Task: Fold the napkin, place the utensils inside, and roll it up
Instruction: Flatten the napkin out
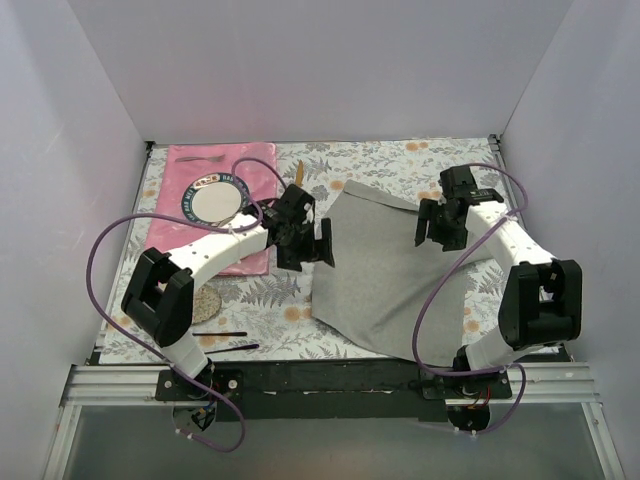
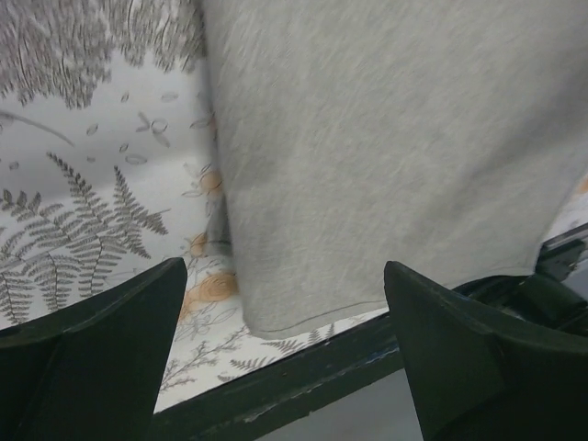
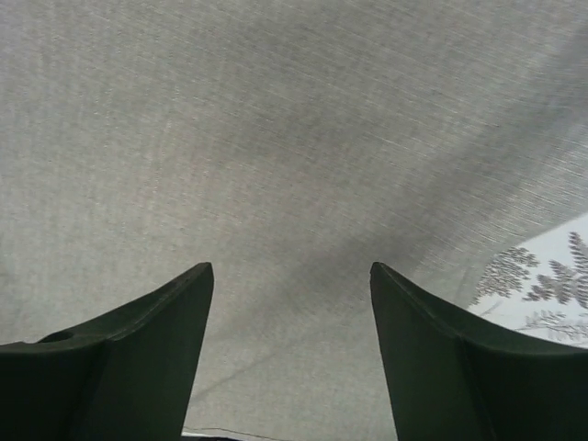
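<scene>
The grey napkin [image 1: 385,265] lies spread flat on the right half of the floral table. It also fills much of the left wrist view [image 2: 395,156] and the right wrist view [image 3: 276,138]. My left gripper [image 1: 305,243] is open and empty, above the napkin's left edge. My right gripper [image 1: 436,225] is open and empty, above the napkin's upper right part. A slim orange-tan wooden utensil [image 1: 299,169] pokes out just behind the left gripper, at the placemat's right edge.
A pink placemat [image 1: 215,190] with a round plate [image 1: 214,198] lies at the back left. Two thin black utensils [image 1: 225,340] lie near the front left edge. White walls close in three sides. The black front rail [image 2: 303,377] runs below the napkin's near edge.
</scene>
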